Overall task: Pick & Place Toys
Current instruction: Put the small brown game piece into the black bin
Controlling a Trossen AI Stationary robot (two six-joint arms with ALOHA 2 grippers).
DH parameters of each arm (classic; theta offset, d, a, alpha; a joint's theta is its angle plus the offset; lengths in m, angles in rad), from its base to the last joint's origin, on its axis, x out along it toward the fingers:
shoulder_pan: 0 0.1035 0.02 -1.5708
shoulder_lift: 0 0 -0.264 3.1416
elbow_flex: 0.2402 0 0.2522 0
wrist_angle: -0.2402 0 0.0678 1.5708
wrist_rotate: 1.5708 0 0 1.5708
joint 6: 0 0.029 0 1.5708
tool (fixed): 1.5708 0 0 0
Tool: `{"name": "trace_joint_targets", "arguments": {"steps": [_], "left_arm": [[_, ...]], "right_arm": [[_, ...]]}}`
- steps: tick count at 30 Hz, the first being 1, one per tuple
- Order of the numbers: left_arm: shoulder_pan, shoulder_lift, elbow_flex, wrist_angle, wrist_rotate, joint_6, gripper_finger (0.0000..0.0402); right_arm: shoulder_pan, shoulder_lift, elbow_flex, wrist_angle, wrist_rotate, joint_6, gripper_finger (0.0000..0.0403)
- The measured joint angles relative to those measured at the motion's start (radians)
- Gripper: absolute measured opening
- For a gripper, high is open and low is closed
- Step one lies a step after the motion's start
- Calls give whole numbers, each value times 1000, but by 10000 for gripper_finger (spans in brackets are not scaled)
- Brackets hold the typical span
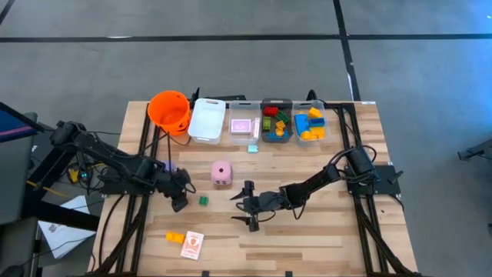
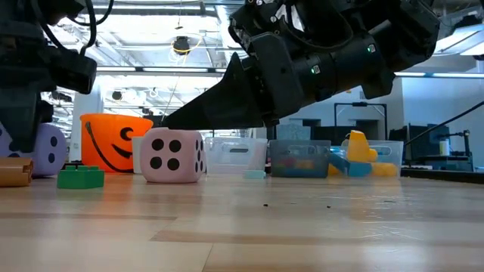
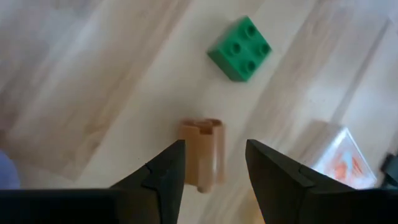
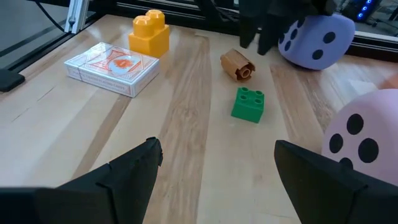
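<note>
Overhead, the wooden tabletop (image 1: 307,231) carries an orange bucket (image 1: 169,110), a white bin (image 1: 206,119) and three clear bins in a row along the far edge. One clear bin (image 1: 243,121) holds a pink card, the next (image 1: 276,121) red, green and yellow bricks, the last (image 1: 310,123) blue and yellow bricks. The pink die (image 1: 221,173) sits mid-table. The left end effector (image 1: 179,201) is low over the boards, just beside the green brick (image 1: 204,201). The right end effector (image 1: 251,206) waits near the centre. A yellow brick (image 1: 175,238) and a card pack (image 1: 191,245) lie near the front edge.

From table height, the pink die (image 2: 173,155) stands in front of the bucket (image 2: 113,142), with the green brick (image 2: 80,177) and a purple die (image 2: 45,149) toward the side.

In the left wrist view, the left end effector (image 3: 215,163) has its fingers parted on either side of a tan cylindrical piece (image 3: 203,151) lying on the boards; contact cannot be told. The green brick (image 3: 240,48) lies beyond, apart from it.

In the right wrist view, the right end effector (image 4: 214,171) is released, jaws wide, holding nothing. Ahead lie the green brick (image 4: 248,104), the tan piece (image 4: 237,65), the yellow brick (image 4: 150,33), the card pack (image 4: 112,68) and the purple die (image 4: 316,39).
</note>
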Motion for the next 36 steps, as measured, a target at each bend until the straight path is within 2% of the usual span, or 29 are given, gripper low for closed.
{"name": "trace_joint_targets", "arguments": {"steps": [8,11,18,24,29,36], "left_arm": [[-3,3,-3,-4,-31,51,156],[-3,5,-8,29,-19,124,157],[-2,5,-7,126,-18,167,164],[-2,4,-7,18,-20,160,171],[-2,4,-6,-85,-45,145,192],[-2,4,-6,-39,-43,125,245]], "right_arm": [[0,0,0,-4,0,21,311],[1,0,0,-11,-1,51,311],[1,-1,-1,-67,-3,62,311],[5,-1,-1,-79,-3,90,311],[7,-1,-1,-80,-3,90,311],[6,-1,-1,-80,-3,89,311]]}}
